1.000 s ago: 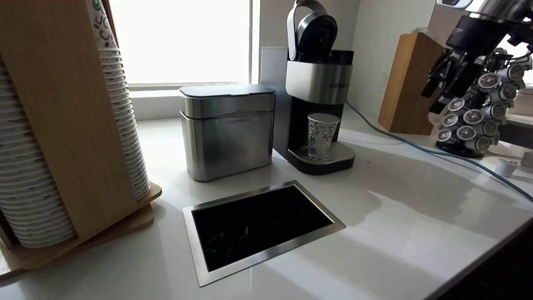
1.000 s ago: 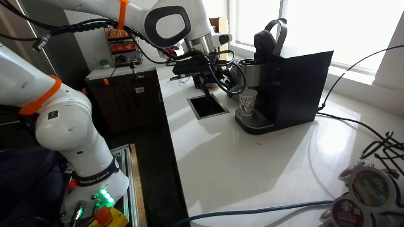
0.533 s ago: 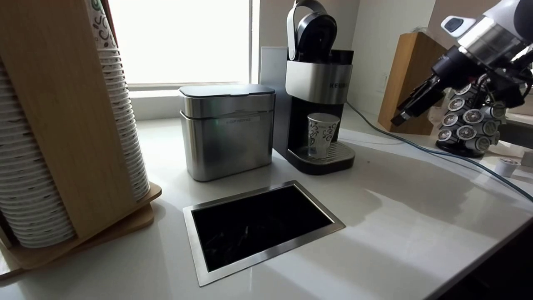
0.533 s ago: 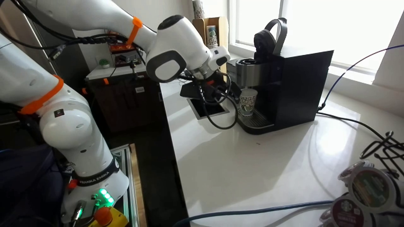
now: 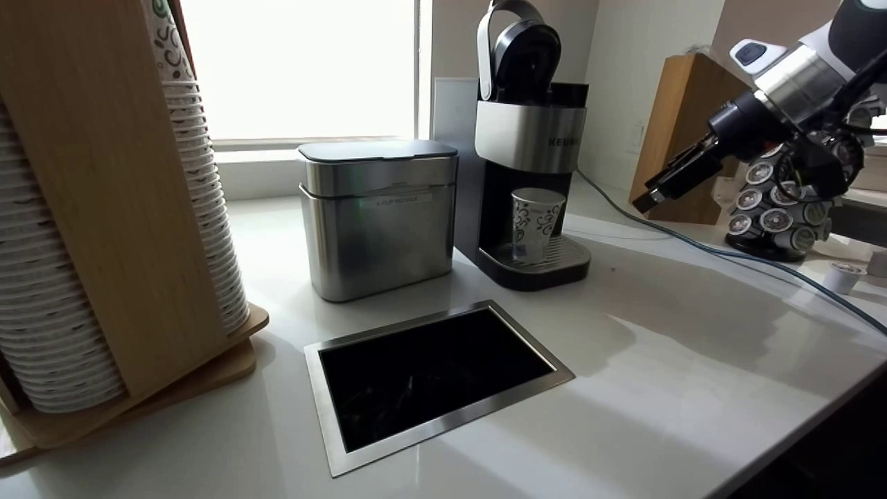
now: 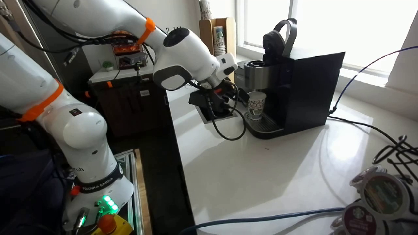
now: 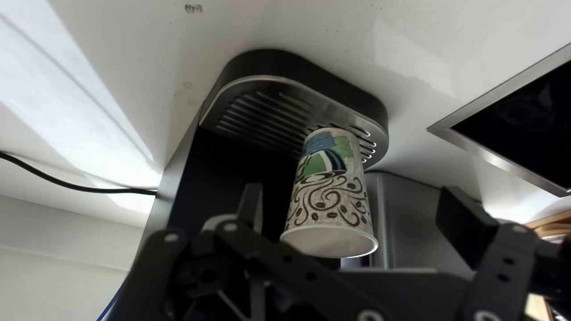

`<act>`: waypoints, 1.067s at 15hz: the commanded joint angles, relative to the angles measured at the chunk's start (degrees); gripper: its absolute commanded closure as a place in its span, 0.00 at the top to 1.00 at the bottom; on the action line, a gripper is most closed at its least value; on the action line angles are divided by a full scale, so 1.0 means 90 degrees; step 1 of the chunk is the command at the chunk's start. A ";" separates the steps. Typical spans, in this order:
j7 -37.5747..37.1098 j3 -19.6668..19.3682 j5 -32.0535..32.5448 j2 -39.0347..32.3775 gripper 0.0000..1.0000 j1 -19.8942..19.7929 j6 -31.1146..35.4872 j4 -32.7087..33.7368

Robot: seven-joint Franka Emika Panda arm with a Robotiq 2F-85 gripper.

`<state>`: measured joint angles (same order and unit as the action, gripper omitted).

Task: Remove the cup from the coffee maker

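The cup (image 5: 535, 225) is a pale paper cup with dark swirls, upright on the drip tray of the black and silver coffee maker (image 5: 530, 138). Both also show in the other views: the cup (image 6: 256, 106) and coffee maker (image 6: 310, 94), and, upside down, the cup (image 7: 330, 191) and the coffee maker's tray (image 7: 285, 67). My gripper (image 7: 355, 211) is open and empty; its fingers stand wide apart on either side of the cup's image, not touching it. In an exterior view the gripper (image 5: 649, 199) is tilted down toward the cup, with a gap between. The fingertips are partly hidden in an exterior view (image 6: 243, 98).
A metal canister (image 5: 381, 222) stands beside the coffee maker. A metal-framed opening (image 5: 443, 388) is set in the counter in front. A wooden holder with stacked cups (image 5: 118, 173) stands beyond it. A pod rack (image 5: 776, 222) and a blue cable (image 5: 783, 270) lie on the opposite side.
The arm has swung and the gripper has tilted from pointing steeply down to pointing toward the cup, coming closer. The cup and coffee maker have not moved.
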<state>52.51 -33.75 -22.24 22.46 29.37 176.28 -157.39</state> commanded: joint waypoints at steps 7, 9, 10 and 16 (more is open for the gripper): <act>0.1975 -0.2548 -0.0062 -0.0138 1.00 0.1776 -0.1502 0.0922; 0.1720 -0.2330 0.0003 -0.0024 1.00 0.1546 -0.1236 0.0727; 0.1741 -0.2397 0.0003 -0.0025 1.00 0.1612 -0.1251 0.0799; 0.1988 -0.2627 -0.0262 -0.0069 1.00 0.2318 -0.0781 0.0690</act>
<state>68.16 -55.25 -22.29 22.24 45.21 165.99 -150.56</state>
